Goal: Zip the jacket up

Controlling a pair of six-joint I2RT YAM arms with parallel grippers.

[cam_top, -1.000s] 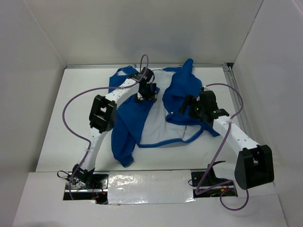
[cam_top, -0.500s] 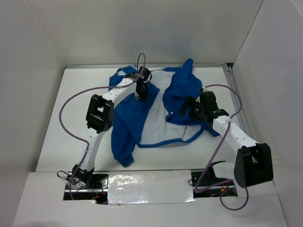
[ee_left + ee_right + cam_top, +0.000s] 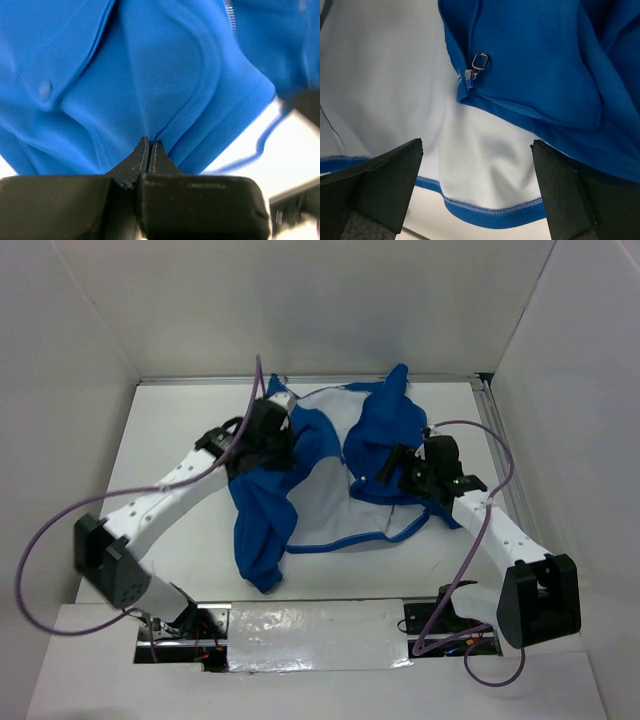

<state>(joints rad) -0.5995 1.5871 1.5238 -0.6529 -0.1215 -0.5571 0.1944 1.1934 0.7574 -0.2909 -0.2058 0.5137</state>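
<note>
Two robot arms reach over a royal-blue jacket [image 3: 262, 530] lying unzipped across the middle of the white table [image 3: 170, 420], its white lining [image 3: 330, 490] turned up between the two blue front panels. On the far left part of the garment we see the left gripper [image 3: 150, 145] with its jaws pressed together, pinching a fold of blue cloth; in the wrist view, creases fan out from the black fingertips. The right gripper [image 3: 476, 145] hangs over the right front panel with its jaws spread wide and nothing between them. Beyond its fingers [image 3: 380, 190] we make out a small silver zipper pull [image 3: 480, 61] at the edge of the blue panel, just where it meets the lining, and nearer the camera a blue-stitched hem [image 3: 490, 212] crosses the view. From above, the right panel is bunched up toward the far wall, while a blue sleeve [image 3: 258, 570] trails toward the near edge of the table.
</note>
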